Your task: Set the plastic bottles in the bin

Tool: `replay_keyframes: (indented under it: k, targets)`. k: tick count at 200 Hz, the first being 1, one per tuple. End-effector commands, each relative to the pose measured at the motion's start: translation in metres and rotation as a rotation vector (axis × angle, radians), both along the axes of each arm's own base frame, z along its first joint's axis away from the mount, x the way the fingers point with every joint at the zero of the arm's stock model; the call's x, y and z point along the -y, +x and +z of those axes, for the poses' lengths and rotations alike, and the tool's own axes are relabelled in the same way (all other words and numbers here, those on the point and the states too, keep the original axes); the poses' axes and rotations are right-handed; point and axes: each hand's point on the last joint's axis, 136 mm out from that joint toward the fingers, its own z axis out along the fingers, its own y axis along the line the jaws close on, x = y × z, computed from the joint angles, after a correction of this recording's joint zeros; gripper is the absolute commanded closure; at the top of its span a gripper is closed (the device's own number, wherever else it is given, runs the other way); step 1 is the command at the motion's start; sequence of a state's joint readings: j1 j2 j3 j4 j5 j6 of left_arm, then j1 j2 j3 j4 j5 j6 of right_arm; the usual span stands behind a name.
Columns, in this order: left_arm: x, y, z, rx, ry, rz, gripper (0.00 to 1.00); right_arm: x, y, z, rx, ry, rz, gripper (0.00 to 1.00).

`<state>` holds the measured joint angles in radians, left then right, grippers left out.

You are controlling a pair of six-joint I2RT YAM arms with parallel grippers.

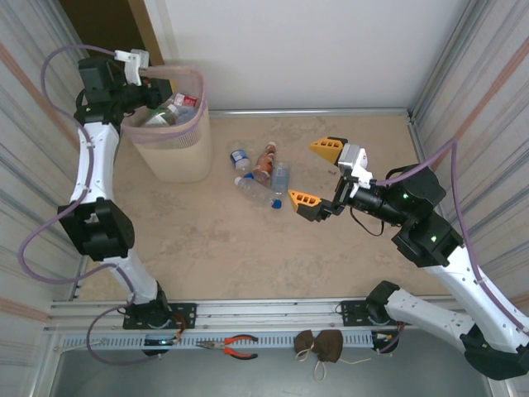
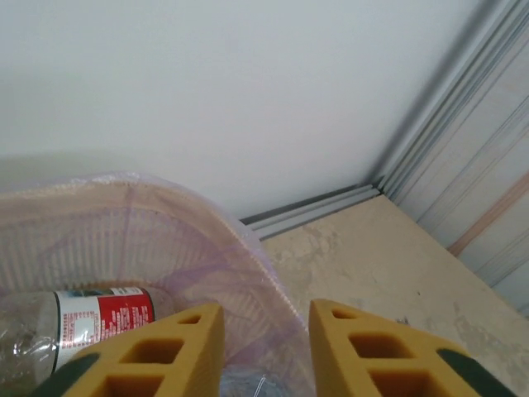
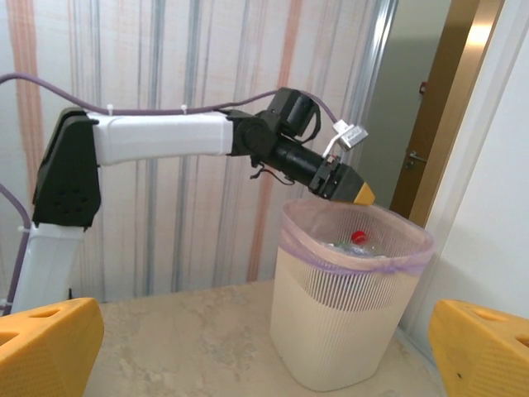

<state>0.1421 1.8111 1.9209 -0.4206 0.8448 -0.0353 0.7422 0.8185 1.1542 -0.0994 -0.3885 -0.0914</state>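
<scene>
we are seeing the left gripper (image 2: 266,321) hovering just above the bin (image 1: 178,162), which is standing at the far left corner of the table (image 1: 215,248), against the back wall. its yellow fingers (image 2: 165,347) are sitting drawn in close together, a narrow gap showing between them and nothing caught in it. inside the bin, a pink bag (image 2: 248,248) is folding over the rim, and a red-labelled bottle (image 2: 101,318) is lying on its side below the fingers, among other clear bottles. a cluster of bottles (image 1: 263,174) is lying on the table to the right of the bin, apart from it. the right gripper (image 1: 315,174) is hanging just beside that cluster on its right, jaws spread wide and holding nothing, not touching any bottle.
</scene>
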Motion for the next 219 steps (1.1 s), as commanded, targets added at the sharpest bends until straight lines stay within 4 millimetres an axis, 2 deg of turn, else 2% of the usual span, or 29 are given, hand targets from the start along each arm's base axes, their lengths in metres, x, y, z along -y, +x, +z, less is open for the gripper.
replay_keyframes:
  k: [1, 67, 110, 137, 159, 176, 193, 219]
  targets:
    - [0.008, -0.009, -0.025, -0.131, 0.021, -0.027, 0.76, 0.002, -0.004, 0.015, 0.047, 0.02, -0.003, 0.01]
    - [0.018, -0.008, -0.072, -0.302, 0.034, -0.091, 0.83, -0.001, -0.002, 0.013, 0.042, 0.016, 0.0, 0.01]
    - [0.027, -0.012, -0.112, -0.396, 0.15, -0.13, 0.85, -0.001, 0.0, 0.011, 0.04, 0.009, -0.011, 0.01]
    - [0.026, -0.016, -0.141, -0.468, 0.211, -0.133, 0.85, -0.003, 0.001, 0.009, 0.037, 0.005, -0.01, 0.01]
    - [0.022, -0.016, -0.154, -0.5, 0.236, -0.125, 0.85, -0.003, 0.003, 0.01, 0.035, 0.005, -0.015, 0.01]
    - [0.019, -0.016, -0.155, -0.507, 0.248, -0.121, 0.85, -0.003, 0.006, 0.009, 0.026, 0.003, -0.028, 0.01]
    - [0.019, -0.015, -0.146, -0.488, 0.242, -0.121, 0.85, -0.003, 0.008, 0.009, 0.02, 0.004, -0.037, 0.01]
    - [0.022, -0.012, -0.109, -0.403, 0.162, -0.125, 0.82, -0.001, 0.022, 0.004, -0.026, 0.0, -0.098, 0.01]
